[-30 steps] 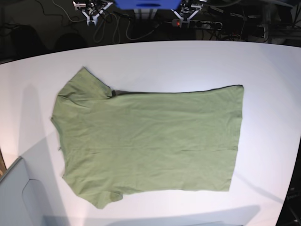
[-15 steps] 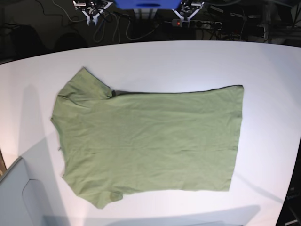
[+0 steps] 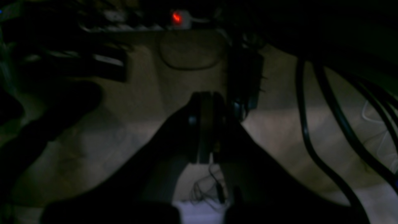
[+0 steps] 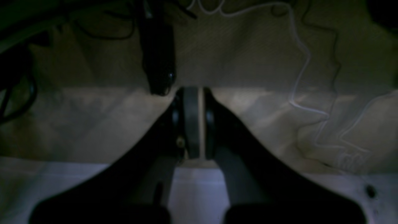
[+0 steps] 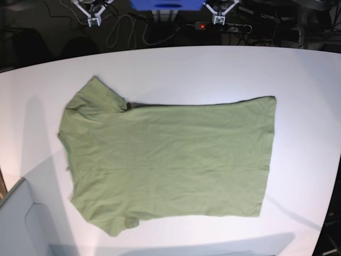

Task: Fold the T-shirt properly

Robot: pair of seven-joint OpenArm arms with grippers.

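The olive-green T-shirt [image 5: 170, 157] lies flat on the white table [image 5: 192, 66], collar and sleeves to the left, hem to the right. My right gripper [image 5: 91, 16] is at the top left, behind the table's far edge, well away from the shirt. My left gripper [image 5: 219, 16] is at the top right of centre, also behind that edge. In the left wrist view the left gripper [image 3: 205, 96] is shut and empty over a dim floor. In the right wrist view the right gripper [image 4: 192, 91] is shut and empty. Neither wrist view shows the shirt.
A grey bin [image 5: 21, 224] juts in at the bottom left corner. Behind the table are a blue block [image 5: 165, 4], a power strip with a red light [image 5: 201, 25] and tangled cables [image 5: 125, 29]. Cables [image 3: 314, 130] and a white cord [image 4: 303, 71] lie on the floor.
Both grippers have pulled back and up toward the top edge of the base view, and the right one has shifted left. The T-shirt has not moved.
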